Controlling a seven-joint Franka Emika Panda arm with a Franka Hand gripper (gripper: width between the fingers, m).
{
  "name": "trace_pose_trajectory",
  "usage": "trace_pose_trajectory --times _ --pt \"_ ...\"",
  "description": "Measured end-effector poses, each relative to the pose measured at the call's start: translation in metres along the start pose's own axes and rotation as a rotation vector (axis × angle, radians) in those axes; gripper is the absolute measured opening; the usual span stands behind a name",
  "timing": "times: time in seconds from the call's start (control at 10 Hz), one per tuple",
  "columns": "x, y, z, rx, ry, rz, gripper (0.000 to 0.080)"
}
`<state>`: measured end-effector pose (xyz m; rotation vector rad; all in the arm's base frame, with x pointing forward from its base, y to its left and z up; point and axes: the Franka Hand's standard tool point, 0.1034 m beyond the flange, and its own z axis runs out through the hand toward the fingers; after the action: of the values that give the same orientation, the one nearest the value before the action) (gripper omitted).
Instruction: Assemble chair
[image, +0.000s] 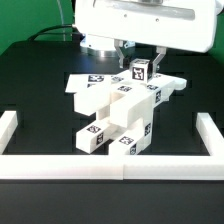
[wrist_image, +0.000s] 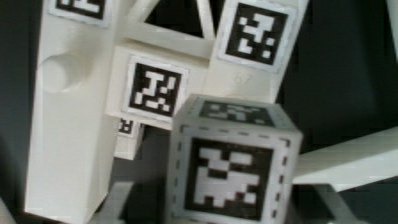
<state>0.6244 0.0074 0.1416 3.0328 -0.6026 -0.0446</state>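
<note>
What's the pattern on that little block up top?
The small matte-white block carries black-and-white square marker tags, like pixel codes; clearest in the wrist view.

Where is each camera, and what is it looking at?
Exterior view: sits off the arm, outside the near border wall, looking down across the black table at the chair parts; the arm and gripper show above them.
Wrist view: sits on the wrist, looking closely at a tagged small block with a white frame piece behind; both fingers show at the bottom edge.
Shared: both see that small block.
</note>
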Motion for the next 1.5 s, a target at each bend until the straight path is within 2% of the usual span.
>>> trace_pose_trajectory --times 0.9,1.5 --pt "-0.004 -0.002 0.012 -0.010 -0.011 -0.003 0.0291" --pt "-0.001 -0.003 0.013 -0.006 0.011 -0.004 0.0291"
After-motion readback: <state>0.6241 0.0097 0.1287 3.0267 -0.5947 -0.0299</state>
